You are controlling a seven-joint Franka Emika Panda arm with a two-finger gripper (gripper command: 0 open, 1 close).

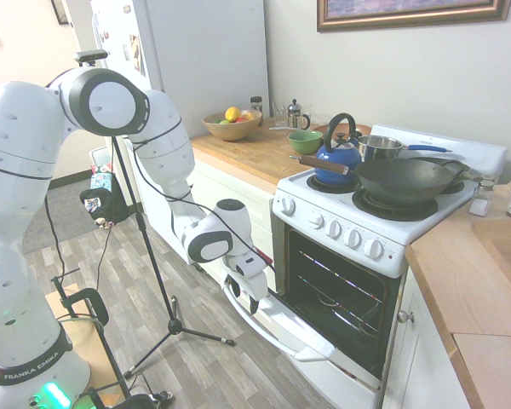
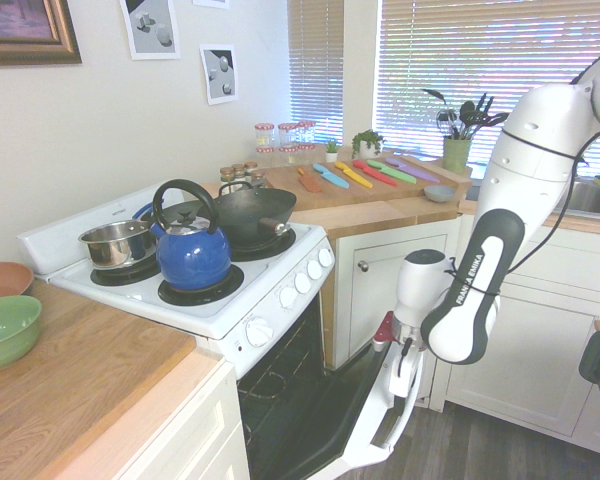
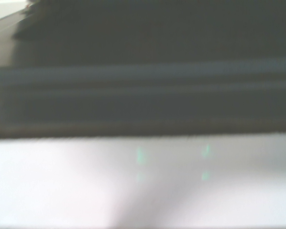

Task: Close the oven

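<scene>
The white oven (image 1: 349, 237) stands with its drop-down door (image 1: 300, 331) hanging partly open, roughly halfway down, so the dark racked interior (image 1: 345, 294) shows. The long white handle (image 1: 268, 328) runs along the door's outer edge. My gripper (image 1: 255, 296) sits at the door's upper edge close to the handle, near the middle of the door's width. From the other side, the gripper (image 2: 400, 372) rests against the edge of the door (image 2: 325, 415). The wrist view is blurred: a white surface (image 3: 143, 186) with dark bands above it.
A blue kettle (image 1: 336, 158), a dark wok (image 1: 404, 181) and a steel pot (image 1: 379, 146) stand on the stovetop. White cabinets (image 2: 380, 290) flank the oven on both sides. A fruit bowl (image 1: 232, 124) sits on the wooden counter. The wood-look floor (image 1: 196, 366) lies in front of the door.
</scene>
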